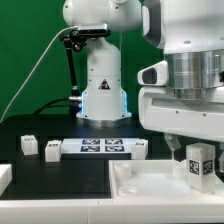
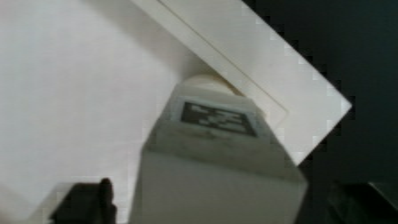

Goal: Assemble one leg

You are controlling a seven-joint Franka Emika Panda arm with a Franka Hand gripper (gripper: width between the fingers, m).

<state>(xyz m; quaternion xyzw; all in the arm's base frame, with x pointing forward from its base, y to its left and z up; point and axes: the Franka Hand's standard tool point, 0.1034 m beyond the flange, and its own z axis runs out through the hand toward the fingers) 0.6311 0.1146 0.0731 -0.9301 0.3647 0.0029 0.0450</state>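
My gripper [image 1: 197, 163] is open around the leg [image 1: 199, 158], a small white block with a black-and-white tag facing the camera. The leg stands upright on the right part of the large white square tray-like part [image 1: 140, 190]. In the wrist view the leg [image 2: 217, 150] is in the space between my dark fingers [image 2: 89, 203], its tagged end pointing at a corner of the white square part [image 2: 80, 90]. The leg touches that part.
The marker board [image 1: 100, 147] lies mid-table in front of the robot base [image 1: 103, 90]. Loose white legs sit at its left [image 1: 52, 150], further left [image 1: 28, 145] and at its right end [image 1: 141, 148]. Another white piece [image 1: 4, 178] lies at the exterior view's left edge.
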